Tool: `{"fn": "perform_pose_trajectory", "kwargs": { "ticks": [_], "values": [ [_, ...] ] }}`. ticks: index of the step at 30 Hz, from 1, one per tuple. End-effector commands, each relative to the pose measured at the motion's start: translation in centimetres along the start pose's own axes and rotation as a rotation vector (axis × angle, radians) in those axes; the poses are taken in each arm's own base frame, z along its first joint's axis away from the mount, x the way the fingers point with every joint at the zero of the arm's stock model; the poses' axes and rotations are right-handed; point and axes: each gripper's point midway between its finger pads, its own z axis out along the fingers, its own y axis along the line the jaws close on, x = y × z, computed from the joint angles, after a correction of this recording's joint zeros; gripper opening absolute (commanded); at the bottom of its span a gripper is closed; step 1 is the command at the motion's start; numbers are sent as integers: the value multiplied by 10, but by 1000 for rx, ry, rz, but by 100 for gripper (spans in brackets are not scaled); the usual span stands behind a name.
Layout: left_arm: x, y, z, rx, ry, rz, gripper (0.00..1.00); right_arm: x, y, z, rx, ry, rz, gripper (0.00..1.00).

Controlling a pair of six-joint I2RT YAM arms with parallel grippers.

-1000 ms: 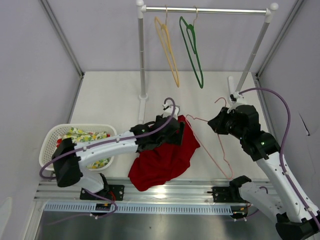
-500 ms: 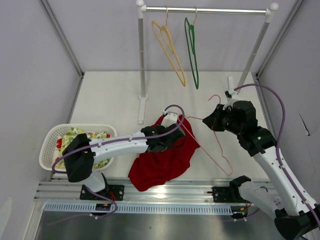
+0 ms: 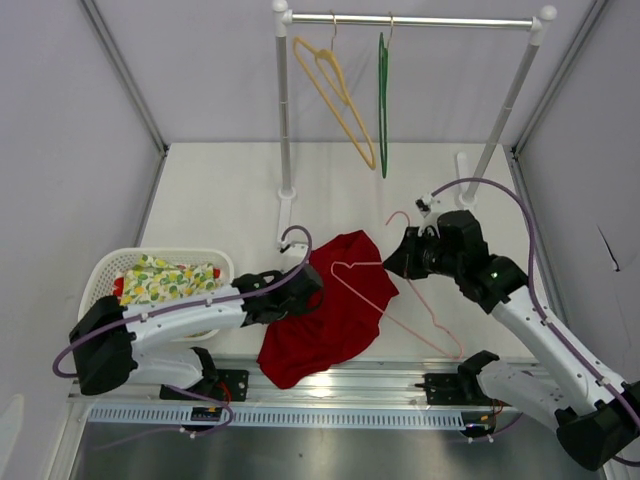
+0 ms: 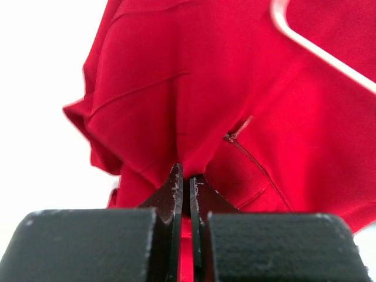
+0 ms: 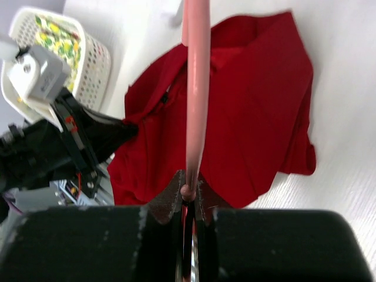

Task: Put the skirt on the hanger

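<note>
The skirt [image 3: 335,305] lies crumpled on the white table [image 3: 220,190], its lower hem close to the table's front edge, between the two arms. At the far left, a white basket [image 3: 100,275] holding a floral cloth [image 3: 170,280] sits near the side wall, just beside the left arm. The left gripper [image 3: 305,290] is at the skirt's left edge; in its wrist view the fingertips [image 4: 176,182] are pressed together with a fold of red fabric pinched between them. Bare table stretches behind the skirt up to the rack's post [image 3: 284,120], where a yellow hanger [image 3: 340,95] and a green hanger [image 3: 383,100] hang. The pink hanger [image 3: 350,263] lies tilted, its left corner over the skirt's upper right part, the rest reaching right and forward over open table. The right gripper [image 3: 400,262] is clamped on the wire near the hook. Whether the hanger's corner touches the fabric cannot be told. The right arm hides part of the wire, and the left gripper's body covers the skirt's edge from above.
</note>
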Motion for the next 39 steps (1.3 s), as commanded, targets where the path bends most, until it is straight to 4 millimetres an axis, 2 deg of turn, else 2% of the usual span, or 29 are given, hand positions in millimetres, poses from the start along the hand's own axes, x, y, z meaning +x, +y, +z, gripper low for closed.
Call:
{"fn": "perform_pose_trajectory", "kwargs": {
  "ticks": [1,3,7,8,10,12,13,14,15,17,18,19,20,22,23,24,25,27,28,30,32,33,34,35,36,37,38,39],
  "values": [
    [4,-6,0,123,12,-138,0,7,2,1,-8,-3,4,0],
    [9,7,7,116,12,-180,0,15,2,0,-26,4,0,0],
    [-2,10,11,153,-53,-224,0,37,-3,3,-11,50,11,0],
    [-6,11,12,161,-65,-223,1,43,-17,4,63,58,21,0],
    [-16,14,16,155,-87,-233,1,48,-33,4,146,66,39,0],
    [-23,20,27,154,-80,-236,0,48,-51,1,246,47,51,0],
    [-39,22,32,169,-116,-271,0,47,-56,-1,274,37,65,0],
    [-45,19,35,195,-115,-266,0,46,-69,-4,344,21,68,0],
    [-44,22,45,182,-96,-262,0,45,-73,-6,366,15,73,0],
    [-74,17,50,198,-127,-267,0,42,-82,-11,410,-3,92,0],
    [-78,15,55,197,-119,-238,0,41,-87,-13,437,-14,98,0],
    [-73,13,71,178,-77,-215,0,38,-88,-17,443,-33,103,0],
    [-103,1,70,210,-119,-203,0,35,-91,-20,457,-47,117,0],
    [-113,-17,90,235,-81,-170,0,29,-94,-25,474,-74,135,0],
    [-131,-27,91,257,-103,-153,0,24,-97,-28,484,-91,149,0],
    [-131,-30,97,258,-88,-141,0,22,-98,-31,486,-102,156,0],
    [-146,-43,96,299,-102,-134,0,18,-99,-33,485,-113,158,0],
    [-161,-56,99,345,-114,-108,0,12,-96,-39,460,-140,145,0],
    [-162,-65,95,398,-112,-92,0,11,-90,-40,428,-135,140,0],
    [-160,-69,88,442,-123,-61,0,6,-78,-42,368,-153,107,0],
    [-167,-78,74,546,-166,-46,0,1,-60,-42,271,-168,83,0],
    [-152,-72,71,562,-146,-52,0,0,-53,-45,243,-185,73,0],
    [-162,-72,65,608,-187,-61,0,-1,-48,-46,218,-191,58,0],
    [-154,-77,56,677,-163,-54,0,-3,-46,-46,213,-205,56,0],
    [-139,-73,55,698,-133,-53,0,-4,-44,-47,207,-206,53,0],
    [-136,-71,53,719,-127,-50,0,-3,-41,-46,196,-200,42,0],
    [-118,-70,53,745,-92,-42,0,-3,-39,-45,187,-202,39,0],
    [-113,-73,46,792,-97,-35,0,-5,-36,-45,178,-211,35,0]
  ]
}}
